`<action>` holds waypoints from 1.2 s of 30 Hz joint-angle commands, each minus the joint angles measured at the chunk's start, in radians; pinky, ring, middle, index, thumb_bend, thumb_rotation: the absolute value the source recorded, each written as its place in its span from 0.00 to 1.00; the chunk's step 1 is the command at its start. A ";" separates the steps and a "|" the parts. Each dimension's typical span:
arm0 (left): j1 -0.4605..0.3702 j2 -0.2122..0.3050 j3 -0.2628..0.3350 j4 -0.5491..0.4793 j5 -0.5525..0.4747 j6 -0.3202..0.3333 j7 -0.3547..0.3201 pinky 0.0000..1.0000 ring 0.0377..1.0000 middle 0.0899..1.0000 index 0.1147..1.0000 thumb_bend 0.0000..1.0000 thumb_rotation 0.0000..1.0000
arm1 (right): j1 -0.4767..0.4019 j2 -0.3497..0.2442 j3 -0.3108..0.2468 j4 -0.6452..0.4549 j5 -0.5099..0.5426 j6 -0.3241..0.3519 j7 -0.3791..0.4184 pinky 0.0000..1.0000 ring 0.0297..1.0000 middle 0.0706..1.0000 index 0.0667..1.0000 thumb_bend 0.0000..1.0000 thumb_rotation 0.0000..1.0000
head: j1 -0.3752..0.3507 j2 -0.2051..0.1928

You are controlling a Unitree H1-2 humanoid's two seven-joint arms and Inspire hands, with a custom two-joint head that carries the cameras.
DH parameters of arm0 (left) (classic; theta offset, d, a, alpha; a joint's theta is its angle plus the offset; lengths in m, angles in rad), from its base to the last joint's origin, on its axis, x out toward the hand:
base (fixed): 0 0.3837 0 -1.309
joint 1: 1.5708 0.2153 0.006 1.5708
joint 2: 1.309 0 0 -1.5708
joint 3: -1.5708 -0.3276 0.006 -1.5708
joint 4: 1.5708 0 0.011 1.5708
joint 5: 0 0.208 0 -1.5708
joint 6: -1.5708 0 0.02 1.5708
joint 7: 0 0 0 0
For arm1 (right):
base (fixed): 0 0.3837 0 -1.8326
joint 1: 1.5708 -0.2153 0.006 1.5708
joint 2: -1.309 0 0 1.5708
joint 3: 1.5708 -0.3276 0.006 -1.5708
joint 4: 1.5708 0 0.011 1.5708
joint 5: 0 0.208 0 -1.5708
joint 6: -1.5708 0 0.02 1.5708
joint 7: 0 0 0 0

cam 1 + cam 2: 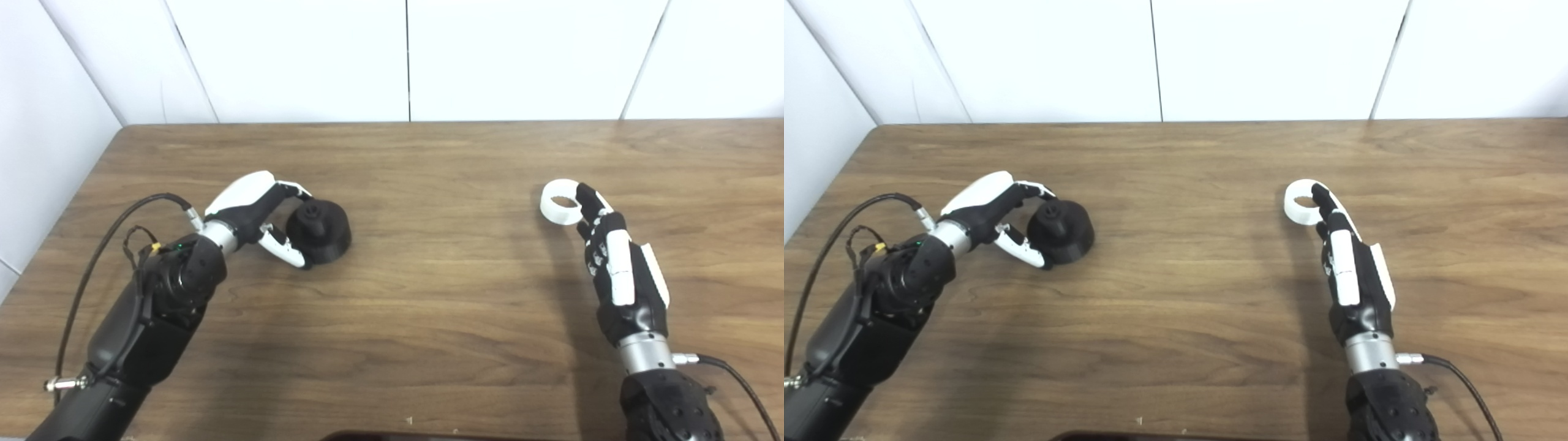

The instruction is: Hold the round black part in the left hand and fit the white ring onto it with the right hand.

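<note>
While the left robot hand (257, 211) cups the black part (320, 231) on the counter (429, 294), fingers wrapped round it, the right robot hand (1350, 263) grips the ring (1301, 203). Right eye view shows the ring's hole less clearly.

Right edge of white ring (560, 201) behind right hand (615, 263) fingers (589, 199); grip on it unclear.

Two head cameras side by side, angled down at the table (429, 318) from its near edge, facing the wall (404, 61); views overlap almost fully.
</note>
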 commanded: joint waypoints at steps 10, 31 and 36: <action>0.037 -0.018 -0.052 -0.162 0.017 -0.054 -0.039 0.88 0.97 0.89 0.43 0.52 0.08 | 0.027 -0.001 0.011 -0.055 -0.009 -0.001 0.004 1.00 1.00 0.95 0.90 0.61 1.00 | 0.000 0.013; 0.122 -0.110 -0.111 -0.364 0.060 -0.032 -0.178 0.88 0.98 0.91 0.43 0.52 0.08 | 0.036 0.006 0.016 -0.086 -0.011 0.034 -0.001 1.00 1.00 0.94 0.90 0.61 1.00 | -0.005 0.031; 0.131 -0.127 -0.117 -0.373 0.074 -0.040 -0.189 0.86 0.98 0.90 0.43 0.52 0.08 | 0.035 0.005 0.017 -0.084 -0.008 0.033 0.001 1.00 1.00 0.95 0.91 0.62 1.00 | -0.006 0.032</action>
